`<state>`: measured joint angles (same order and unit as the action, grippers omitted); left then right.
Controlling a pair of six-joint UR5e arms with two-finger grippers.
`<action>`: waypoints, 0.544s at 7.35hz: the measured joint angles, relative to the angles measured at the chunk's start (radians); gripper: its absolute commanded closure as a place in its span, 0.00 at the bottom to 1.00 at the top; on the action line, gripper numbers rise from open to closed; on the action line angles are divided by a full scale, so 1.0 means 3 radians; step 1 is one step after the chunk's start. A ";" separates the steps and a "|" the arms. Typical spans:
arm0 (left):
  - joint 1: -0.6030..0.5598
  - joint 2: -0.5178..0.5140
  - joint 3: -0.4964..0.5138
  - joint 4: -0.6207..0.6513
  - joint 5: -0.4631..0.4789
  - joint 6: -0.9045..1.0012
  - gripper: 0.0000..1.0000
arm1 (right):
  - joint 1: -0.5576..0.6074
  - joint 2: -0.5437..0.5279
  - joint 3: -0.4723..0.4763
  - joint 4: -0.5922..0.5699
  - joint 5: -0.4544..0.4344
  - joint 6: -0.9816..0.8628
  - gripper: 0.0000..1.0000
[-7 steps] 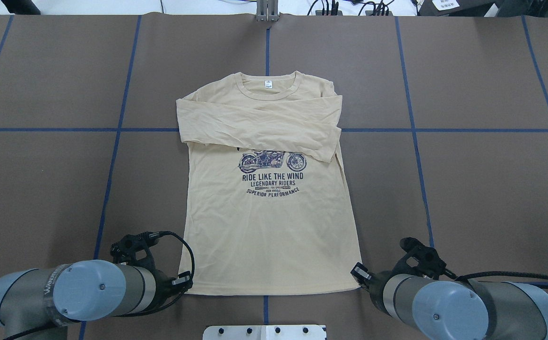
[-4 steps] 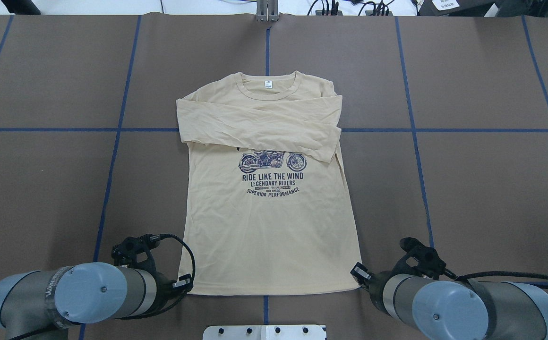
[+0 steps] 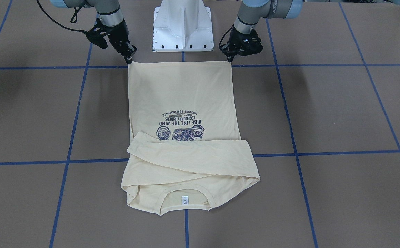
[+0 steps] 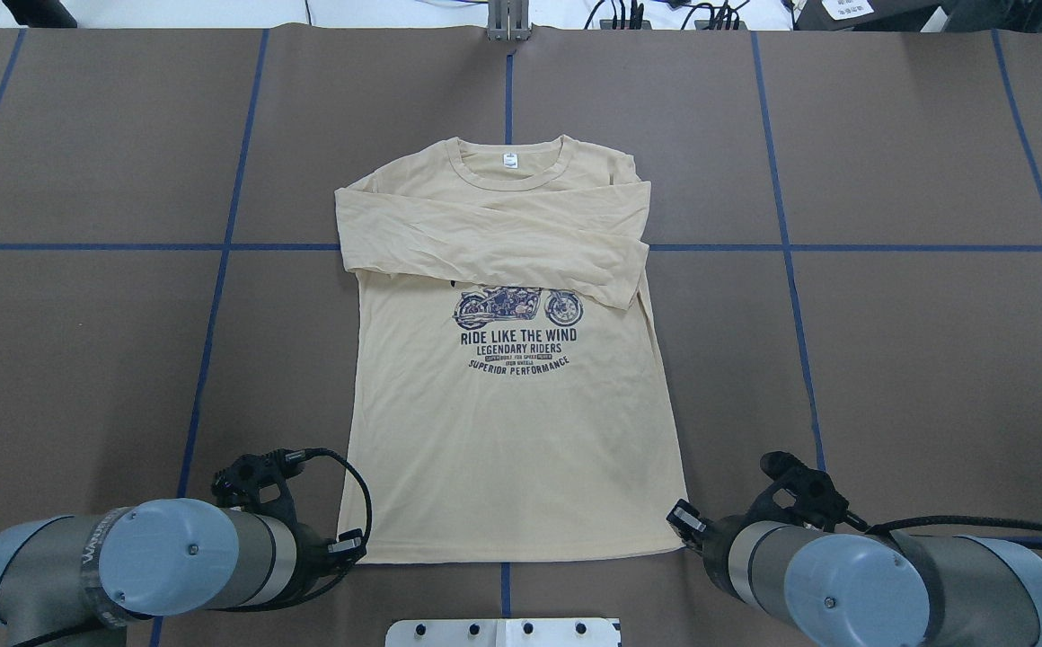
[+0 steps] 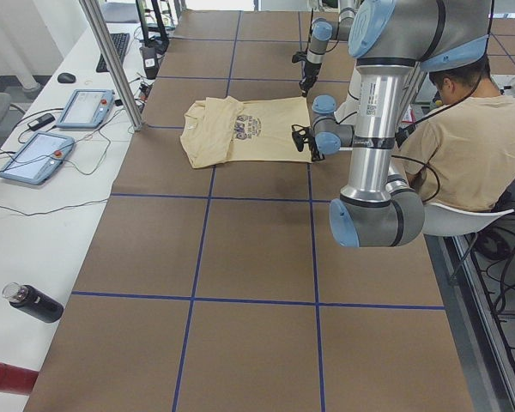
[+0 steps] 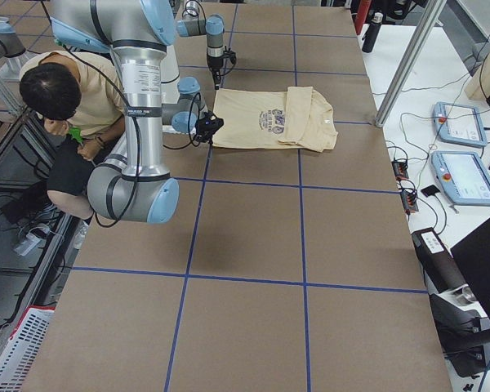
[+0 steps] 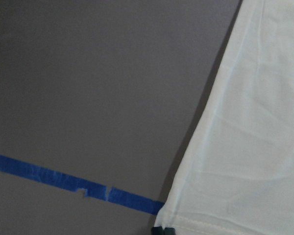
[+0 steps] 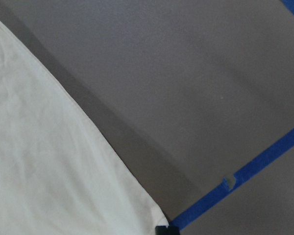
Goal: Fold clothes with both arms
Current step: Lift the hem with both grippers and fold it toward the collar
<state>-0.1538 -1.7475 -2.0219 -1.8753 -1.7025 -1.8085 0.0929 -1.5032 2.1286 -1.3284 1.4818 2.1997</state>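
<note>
**A:** What couldn't be read?

**B:** Overhead, both grippers were tucked under the left arm (image 4: pixel 171 557) and right arm (image 4: pixel 844 584). The wrist cameras cut the fingertips (image 7: pixel 162 230) down to a dark sliver at the bottom edge. The sleeves (image 4: pixel 494 243), crossed over the chest, covered the top of the print (image 4: pixel 516 337).

**A:** Grip?

**B:** Front view showed the left gripper (image 3: pixel 229 59) pinched closed on one hem corner of the T-shirt (image 4: pixel 512 449). The right gripper (image 3: pixel 130 59) was the same on the other corner. There was shadow under both edges.

**A:** Shirt's place?

**B:** Face up, mid-table (image 4: pixel 889 359), neck away from the robot, hem near the white pedestal (image 3: pixel 182 27).

**A:** Surroundings?

**B:** Blue tape grid (image 4: pixel 216 296). Seated operator (image 5: pixel 463 146). Two pendants (image 5: pixel 36 156) and a dark bottle (image 5: pixel 33 302) on the side bench (image 5: pixel 9 249).
</note>
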 measured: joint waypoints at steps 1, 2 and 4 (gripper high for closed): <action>-0.0002 0.0029 -0.0079 0.0005 -0.0018 0.0000 1.00 | 0.0001 -0.0010 0.0032 -0.0001 0.0008 0.0000 1.00; -0.0003 0.0106 -0.0217 0.0009 -0.0068 0.0000 1.00 | -0.0004 -0.0066 0.0130 -0.0003 0.0030 0.0001 1.00; -0.0004 0.0260 -0.0514 0.0020 -0.0241 -0.0045 1.00 | -0.0053 -0.0275 0.0452 -0.0019 0.0078 0.0006 1.00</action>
<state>-0.1549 -1.6696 -2.1760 -1.8692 -1.7748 -1.8221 0.0768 -1.5857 2.2642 -1.3342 1.5053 2.2014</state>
